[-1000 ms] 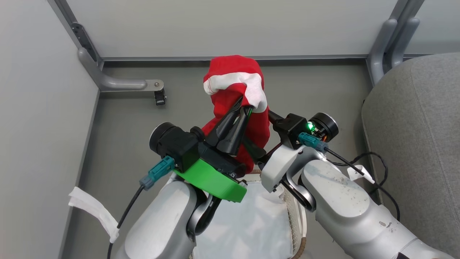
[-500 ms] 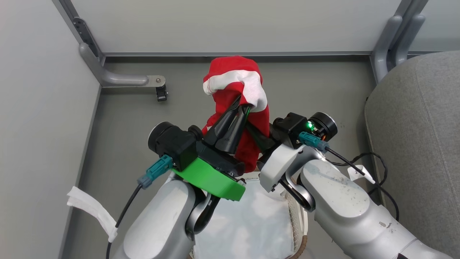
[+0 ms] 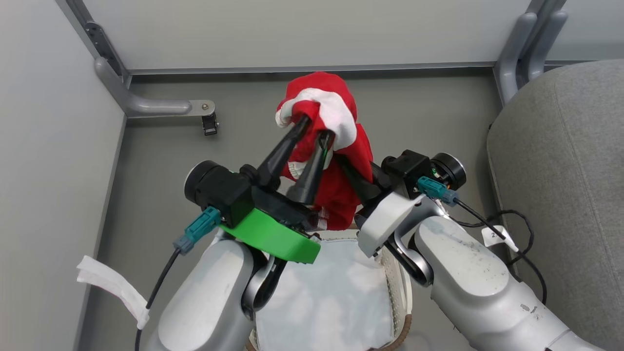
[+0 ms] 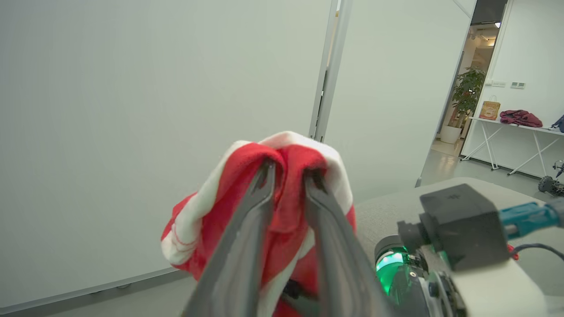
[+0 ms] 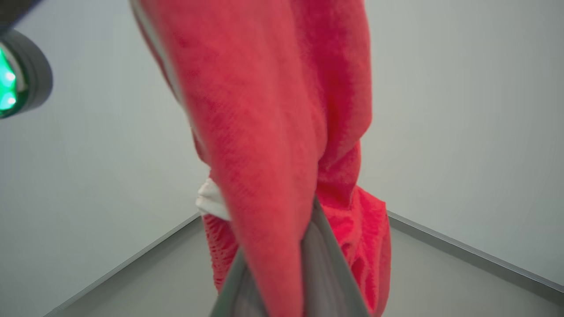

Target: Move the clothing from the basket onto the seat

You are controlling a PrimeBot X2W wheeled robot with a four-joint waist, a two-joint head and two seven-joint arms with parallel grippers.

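Head view: bright red sports garment with white trim [image 3: 341, 195] hangs bunched above the far rim of the oval off-white woven basket [image 3: 400, 287], long axis roughly vertical, lower end just at that rim. Left gripper [image 3: 312, 130] has its fingers parted, with the white band draped over the tips. Right gripper [image 3: 352, 169] comes in from the basket's right, tips buried in cloth. Large grey woven upholstered seat [image 3: 560, 170] sits well right of the basket, so the right arm is nearer. Bare floor between, black cable [image 3: 516, 229] loose there. Left wrist view: fingers [image 4: 246, 229] apart, slack fold between, likely unclamped. Right wrist view: grey fingers [image 5: 326, 273] converge on a red strip, looks pinched. Carry goes rightward off the basket; mind the grey post [image 3: 516, 53] beyond.
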